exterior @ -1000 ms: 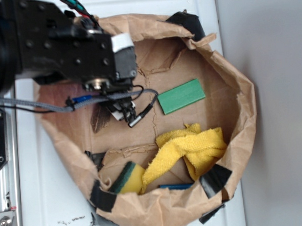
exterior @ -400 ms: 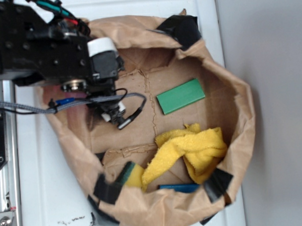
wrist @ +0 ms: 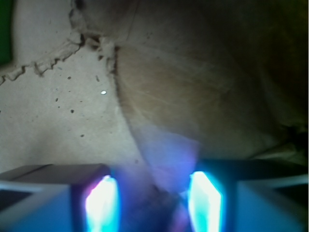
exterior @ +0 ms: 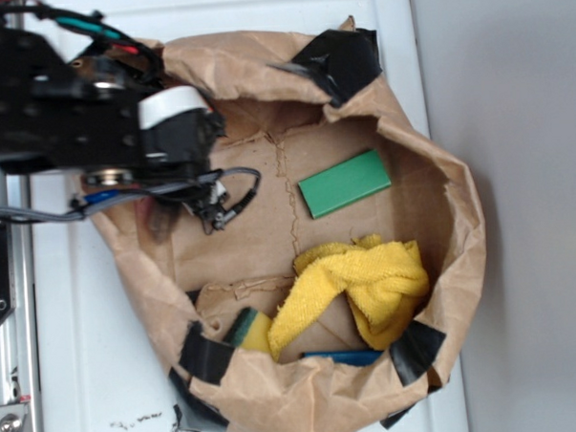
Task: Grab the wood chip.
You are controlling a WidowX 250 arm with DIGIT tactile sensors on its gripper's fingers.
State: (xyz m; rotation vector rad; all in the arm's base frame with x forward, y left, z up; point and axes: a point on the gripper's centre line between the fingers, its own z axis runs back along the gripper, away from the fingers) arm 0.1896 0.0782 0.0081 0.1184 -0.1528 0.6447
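My gripper [exterior: 173, 207] hangs under the black wrist at the left inside wall of the brown paper bag [exterior: 429, 172]. A dark brown sliver, the wood chip [exterior: 159, 222], pokes out from under the wrist there. In the wrist view my gripper [wrist: 153, 203] shows two glowing blue pads [wrist: 101, 203] with a moderate gap. A blurred dark shape, the wood chip [wrist: 166, 186], sits between them, but the gripper is still half open and closing. Beyond the fingers lies creased bag paper [wrist: 72, 111].
Inside the bag lie a green block [exterior: 344, 183], a crumpled yellow cloth [exterior: 358, 285], a yellow-green sponge [exterior: 250, 331] and a blue item [exterior: 337, 357]. Black tape patches [exterior: 343, 60] mark the bag rim. The bag wall [exterior: 128, 271] stands close on the left.
The arm has moved left toward the bag's left wall. The wood chip still lies on the bag floor. The bag rim has been pushed and deformed.
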